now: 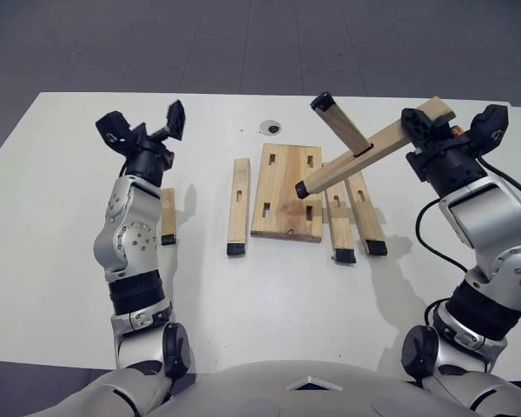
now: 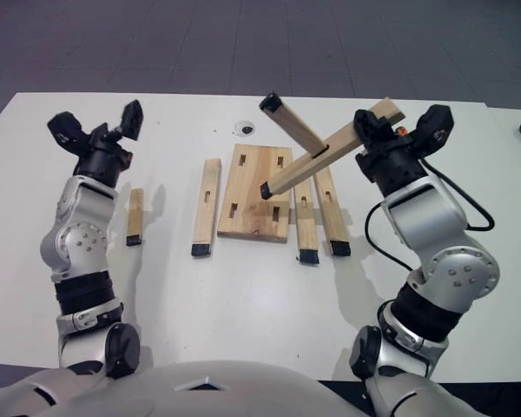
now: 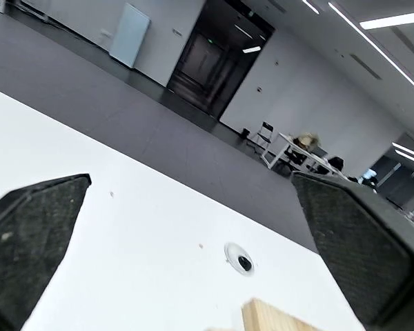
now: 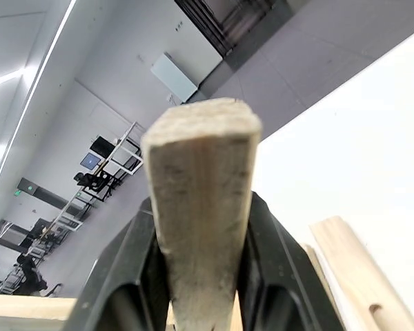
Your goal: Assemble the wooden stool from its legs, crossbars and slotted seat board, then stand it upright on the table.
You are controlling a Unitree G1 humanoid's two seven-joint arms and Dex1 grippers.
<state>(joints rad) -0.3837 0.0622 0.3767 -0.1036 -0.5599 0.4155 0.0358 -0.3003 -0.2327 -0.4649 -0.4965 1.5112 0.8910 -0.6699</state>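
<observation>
The slotted seat board (image 1: 286,193) lies flat mid-table. Above its right side my right gripper (image 1: 452,127) is shut on one end of a wooden leg (image 1: 365,152), which slants down so its black-capped foot hovers over the board. A crossbar (image 1: 340,124) is stuck through that leg and points up and away. In the right wrist view the leg's end (image 4: 200,179) sits between the dark fingers (image 4: 124,269). Two more legs (image 1: 352,217) lie right of the board and another leg (image 1: 238,205) left of it. A short crossbar (image 1: 168,215) lies beside my left arm. My left gripper (image 1: 144,126) is open above the table's left side, holding nothing.
A round cable hole (image 1: 271,128) sits in the white table (image 1: 69,261) behind the board. Bare tabletop spreads in front of the parts and at far left. Grey floor lies beyond the table's far edge.
</observation>
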